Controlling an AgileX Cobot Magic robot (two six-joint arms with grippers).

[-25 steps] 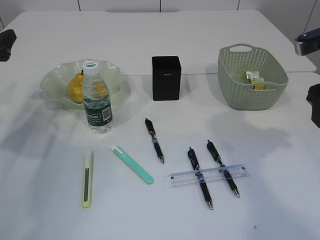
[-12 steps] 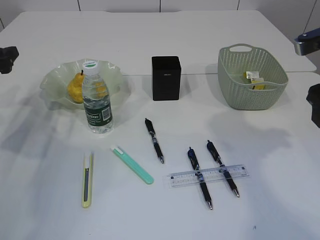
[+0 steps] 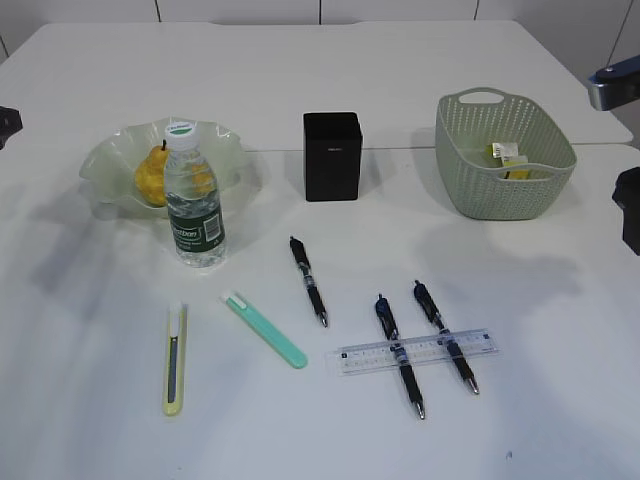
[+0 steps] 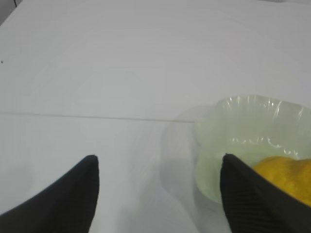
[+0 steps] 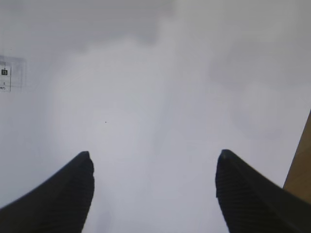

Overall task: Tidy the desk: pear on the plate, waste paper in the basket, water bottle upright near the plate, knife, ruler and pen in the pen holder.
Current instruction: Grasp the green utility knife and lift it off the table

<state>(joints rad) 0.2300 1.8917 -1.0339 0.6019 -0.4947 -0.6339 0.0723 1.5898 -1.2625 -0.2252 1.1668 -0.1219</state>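
The yellow pear (image 3: 150, 178) lies on the pale green plate (image 3: 110, 160); the left wrist view shows the pear (image 4: 286, 174) and plate (image 4: 233, 121) too. The water bottle (image 3: 194, 200) stands upright just in front of the plate. Waste paper (image 3: 508, 158) lies in the green basket (image 3: 505, 190). Three pens (image 3: 309, 281) (image 3: 400, 355) (image 3: 446, 336), a clear ruler (image 3: 417, 351) across two of them, a teal knife (image 3: 264, 329) and a yellow-green knife (image 3: 175, 360) lie on the table before the black pen holder (image 3: 332, 156). My left gripper (image 4: 158, 162) and right gripper (image 5: 153, 158) are open and empty.
My left arm (image 3: 5, 122) barely shows at the left edge and the right arm (image 3: 630, 205) at the right edge. A seam crosses the white table (image 3: 300, 60) behind the holder. In the right wrist view the ruler's end (image 5: 7, 73) shows at the left.
My left arm has drawn back toward the left edge of the exterior view, and its shadow on the table has shifted. The right arm and all objects stay where they were.
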